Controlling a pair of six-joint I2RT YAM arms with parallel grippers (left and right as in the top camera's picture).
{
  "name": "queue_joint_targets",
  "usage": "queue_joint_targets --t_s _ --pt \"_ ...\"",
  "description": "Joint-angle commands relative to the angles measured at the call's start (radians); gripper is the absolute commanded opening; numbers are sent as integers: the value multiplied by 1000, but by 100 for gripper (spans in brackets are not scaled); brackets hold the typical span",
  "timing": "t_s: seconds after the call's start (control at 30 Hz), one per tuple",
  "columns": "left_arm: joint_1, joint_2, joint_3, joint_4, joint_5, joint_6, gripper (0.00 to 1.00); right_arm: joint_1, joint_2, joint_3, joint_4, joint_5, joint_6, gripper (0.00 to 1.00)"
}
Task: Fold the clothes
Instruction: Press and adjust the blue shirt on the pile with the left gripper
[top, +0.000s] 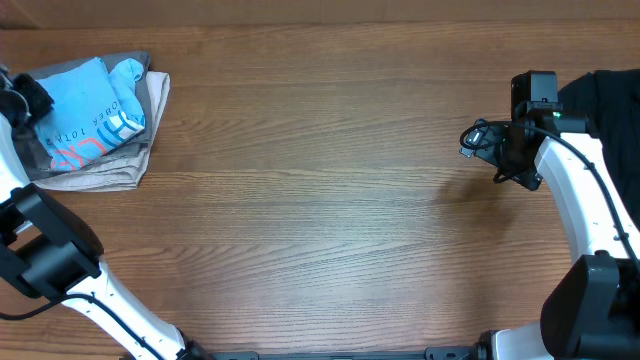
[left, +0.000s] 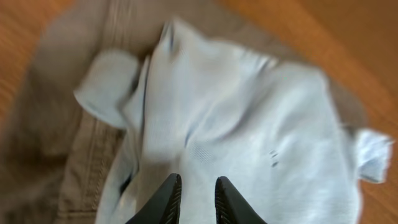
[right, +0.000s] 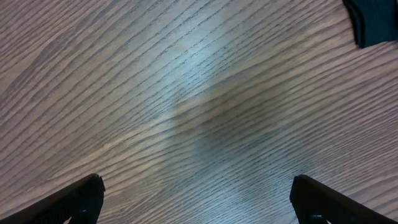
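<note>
On the wooden table (top: 330, 200), the T-shirt (left: 249, 118) lies crumpled directly beneath the left gripper (left: 194, 183), grip unclear.

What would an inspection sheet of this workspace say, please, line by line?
Surface: wooden table, grain visible.
Job's things: light blue T-shirt, bundled compactly, lying on a dark grey garment at the far left.
Clutter: black cloth at the right edge.
Grippers: left gripper over the T-shirt, fingers close together, picture blurred; right gripper open over bare wood.
Cables: black cable along the right arm.
Surroundings: nothing seen.
</note>
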Motion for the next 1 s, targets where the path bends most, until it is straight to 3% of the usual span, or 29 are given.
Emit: queue_joint_targets --t_s 0.0,0.17,0.27,0.47,0.77,0.87,0.97 --pt "7 26 -47 5 -61 -51 22 2 -10 6 5 13 -2 100" --pt "11 109 -66 21 -80 -35 22 2 -10 6 5 13 -2 100" --pt "12 159 -66 3 -140 -27 15 2 -10 6 5 13 -2 100" --pt "14 130 -34 -3 -145 -34 13 2 -10 6 5 13 -2 100" --pt "-34 -97 24 -27 101 -130 11 2 -10 6 5 13 -2 100" --pt "-77 -132 24 -66 198 -129 4 2 -10 6 5 13 -2 100" --pt "-127 -122 23 -129 207 -127 4 2 -10 6 5 13 -2 100"
